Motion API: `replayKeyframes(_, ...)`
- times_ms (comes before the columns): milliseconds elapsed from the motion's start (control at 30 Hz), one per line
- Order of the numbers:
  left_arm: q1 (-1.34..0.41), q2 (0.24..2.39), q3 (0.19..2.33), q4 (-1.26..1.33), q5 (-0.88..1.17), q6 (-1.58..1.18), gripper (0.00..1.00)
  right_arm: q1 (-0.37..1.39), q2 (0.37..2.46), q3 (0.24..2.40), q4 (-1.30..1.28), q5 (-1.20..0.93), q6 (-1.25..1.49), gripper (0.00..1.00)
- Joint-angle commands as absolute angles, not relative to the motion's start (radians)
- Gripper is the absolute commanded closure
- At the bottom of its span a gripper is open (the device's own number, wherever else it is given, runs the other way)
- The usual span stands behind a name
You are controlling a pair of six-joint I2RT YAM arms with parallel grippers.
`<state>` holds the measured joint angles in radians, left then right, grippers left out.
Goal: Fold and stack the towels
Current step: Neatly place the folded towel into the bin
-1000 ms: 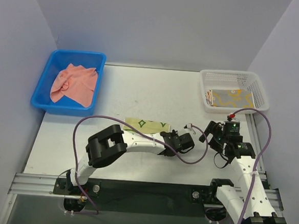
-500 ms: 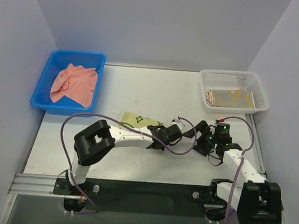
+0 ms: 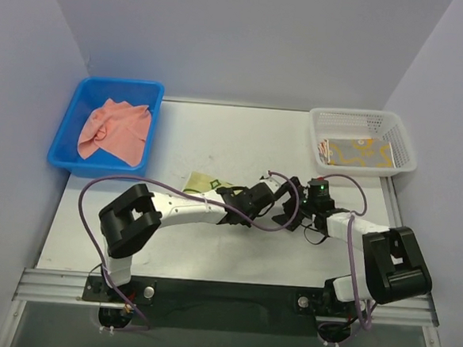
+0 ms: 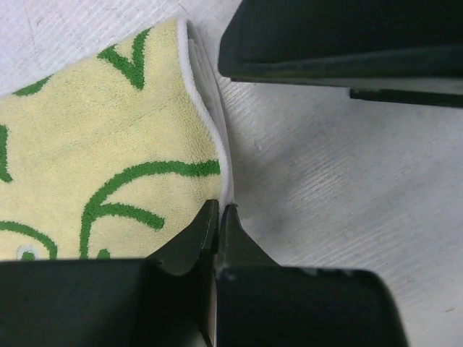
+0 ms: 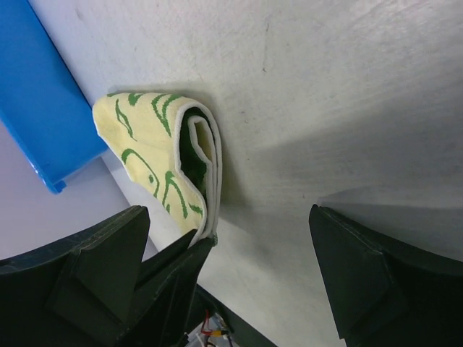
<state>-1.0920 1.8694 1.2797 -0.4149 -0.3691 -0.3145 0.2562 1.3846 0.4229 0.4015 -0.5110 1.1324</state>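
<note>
A pale green towel with dark-green duck outlines (image 3: 207, 184) lies folded on the table's middle; it also shows in the left wrist view (image 4: 94, 137) and the right wrist view (image 5: 148, 141). My left gripper (image 3: 245, 205) is shut on the towel's white-hemmed right edge (image 4: 221, 210), low at the table. My right gripper (image 3: 290, 196) is open and empty just right of it, its jaws spread wide (image 5: 239, 275) towards the towel's folded edge. A salmon-pink towel (image 3: 114, 129) lies crumpled in the blue bin (image 3: 66, 158). A folded yellow towel (image 3: 358, 153) lies in the white basket (image 3: 401, 134).
The blue bin stands at the back left and also shows in the right wrist view (image 5: 40, 108). The white basket stands at the back right, with an orange towel edge (image 3: 324, 149) under the yellow one. Purple cables loop over both arms. Walls enclose the table.
Both grippers have moved left. The left gripper carried the green towel's right edge leftward, so the towel looks shorter and more bunched. The right gripper closed in beside the left one.
</note>
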Motion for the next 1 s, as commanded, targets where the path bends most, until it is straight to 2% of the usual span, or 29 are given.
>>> replayKeyframes(0,-1.081,1.816,1.279,-0.384,-0.348,-0.330,1.00,0.287,1.428,0.454,0.411,-0.445,1.181,0.01)
replayKeyframes(467,-1.068,1.795,1.284,-0.370,-0.318,-0.342,1.00,0.439,1.715,0.479,0.620,-0.414,1.358,0.01)
replayKeyframes(667,-1.068,1.786,1.285,-0.368,-0.314,-0.342,1.00,0.457,1.790,0.499,0.679,-0.428,1.374,0.08)
replayKeyframes(767,-1.068,1.784,1.289,-0.368,-0.310,-0.348,1.00,0.457,1.822,0.502,0.716,-0.436,1.377,0.16)
replayKeyframes(867,-1.069,1.787,1.290,-0.367,-0.301,-0.354,1.00,0.457,1.839,0.497,0.745,-0.437,1.374,0.30)
replayKeyframes(967,-1.069,1.792,1.290,-0.367,-0.288,-0.368,1.00,0.457,1.838,0.503,0.747,-0.439,1.350,0.55)
